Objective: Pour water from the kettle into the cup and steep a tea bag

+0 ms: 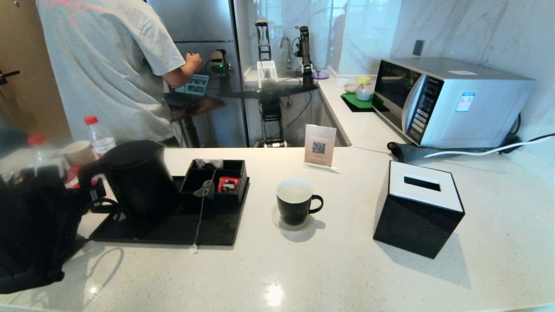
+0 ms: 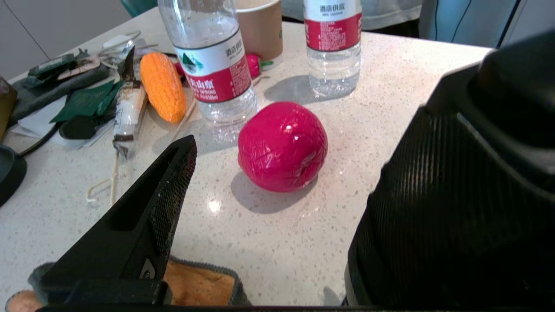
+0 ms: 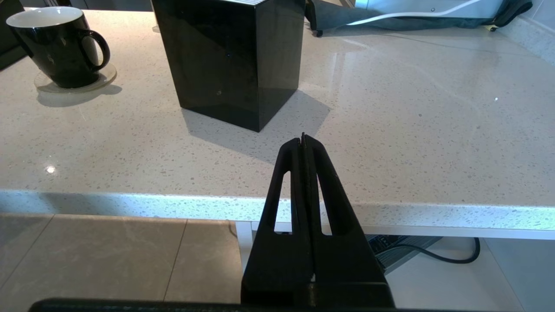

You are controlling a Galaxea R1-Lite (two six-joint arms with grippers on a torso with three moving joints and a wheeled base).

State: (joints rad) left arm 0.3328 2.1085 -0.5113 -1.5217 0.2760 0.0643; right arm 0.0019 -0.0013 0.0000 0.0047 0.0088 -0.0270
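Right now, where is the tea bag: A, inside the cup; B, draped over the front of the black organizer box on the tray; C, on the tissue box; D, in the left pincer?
B: the tea bag hangs over the organizer box, its string trailing across the tray.

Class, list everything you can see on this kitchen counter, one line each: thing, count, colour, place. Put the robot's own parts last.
kettle: one, matte black, tray's left end
tray: one, black, counter's left part
tea bag: one, greyish, on the tray's compartment box, string trailing to the counter
cup: one, black, white inside, mid-counter
tissue box: one, black, white top, right of the cup
microwave: one, silver, far right
bottles: two, clear, red labels, far left
paper cup: one, tan, between them
left gripper: black, open, by the kettle's handle
right gripper: black, shut, at the counter's front edge
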